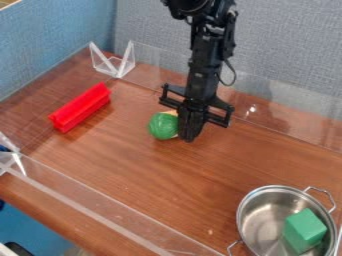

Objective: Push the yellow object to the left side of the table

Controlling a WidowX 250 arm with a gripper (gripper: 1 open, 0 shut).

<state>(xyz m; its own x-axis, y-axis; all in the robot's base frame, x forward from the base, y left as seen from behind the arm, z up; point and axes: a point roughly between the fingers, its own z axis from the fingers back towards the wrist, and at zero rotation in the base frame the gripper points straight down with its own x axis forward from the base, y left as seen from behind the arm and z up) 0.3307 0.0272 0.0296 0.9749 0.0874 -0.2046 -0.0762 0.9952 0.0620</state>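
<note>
Gripper (191, 133) pressed together, tip beside green-and-yellow object (163, 125) on table (120, 160). One red block (80, 107), one steel pot (274, 222) holding one green cube (303, 232). No readable labels.

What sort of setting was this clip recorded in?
Most likely a lab test bench for robot manipulation, not a home or kitchen. A wood-grain table is fenced by low clear plastic walls before a blue partition, and holds only toy props: a red block, a green-and-yellow object and a metal pot with a green cube in it.
</note>
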